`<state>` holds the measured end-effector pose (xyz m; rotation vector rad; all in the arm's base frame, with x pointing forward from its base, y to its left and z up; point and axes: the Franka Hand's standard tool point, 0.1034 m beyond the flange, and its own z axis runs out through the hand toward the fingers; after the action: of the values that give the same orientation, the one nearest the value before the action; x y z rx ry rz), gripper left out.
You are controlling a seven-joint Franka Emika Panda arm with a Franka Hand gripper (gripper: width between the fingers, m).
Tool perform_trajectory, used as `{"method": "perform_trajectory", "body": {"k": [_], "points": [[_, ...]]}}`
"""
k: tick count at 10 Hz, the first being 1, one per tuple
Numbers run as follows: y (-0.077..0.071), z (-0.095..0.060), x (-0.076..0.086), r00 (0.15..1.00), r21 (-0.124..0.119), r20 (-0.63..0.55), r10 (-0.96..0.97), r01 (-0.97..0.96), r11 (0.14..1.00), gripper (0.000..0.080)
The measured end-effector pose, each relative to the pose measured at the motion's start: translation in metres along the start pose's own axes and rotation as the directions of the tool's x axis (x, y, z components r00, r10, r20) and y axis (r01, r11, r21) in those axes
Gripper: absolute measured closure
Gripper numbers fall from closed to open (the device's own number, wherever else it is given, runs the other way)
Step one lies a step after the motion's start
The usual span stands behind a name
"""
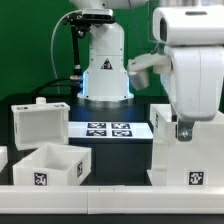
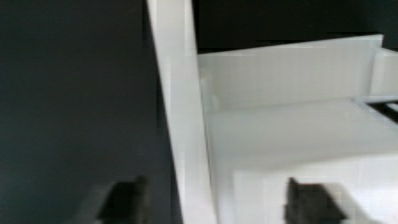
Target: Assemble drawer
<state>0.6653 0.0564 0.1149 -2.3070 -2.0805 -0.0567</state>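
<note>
Ext. cam: faces the robot base (image 1: pixel 103 70) across the worktop (image 1: pixel 140 110), a bit above worktop lvl, mid-range, whole layout in shot. Wrist cam: looks along the gripper (image 2: pixel 217 200) fingers (image 2: pixel 121 200), v. close on the casing (image 2: pixel 285 100) wall. Shared: only that casing, at the exterior view's right.

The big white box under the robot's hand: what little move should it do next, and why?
Probably open the fingers wider. In the wrist view the gripper is open, and its two fingers stand on either side of one upright wall of the casing, not pressing on it. More room around that wall would likely let the hand come away from the casing.
</note>
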Motion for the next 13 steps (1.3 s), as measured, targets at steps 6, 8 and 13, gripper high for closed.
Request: {"method": "perform_trajectory", "body": {"k": [6,8,13], "points": [[0.004,-0.046,-0.017,0.999,-0.048,0.016,0.043,-0.043,0.998,0.0151],[0.002,-0.037,-0.049,0.996,-0.037,-0.004,0.093,-0.093,0.995,0.015],[-0.029,-0.016,-0.13,0.973,-0.015,0.012,0.23,-0.23,0.973,0.015]]}}
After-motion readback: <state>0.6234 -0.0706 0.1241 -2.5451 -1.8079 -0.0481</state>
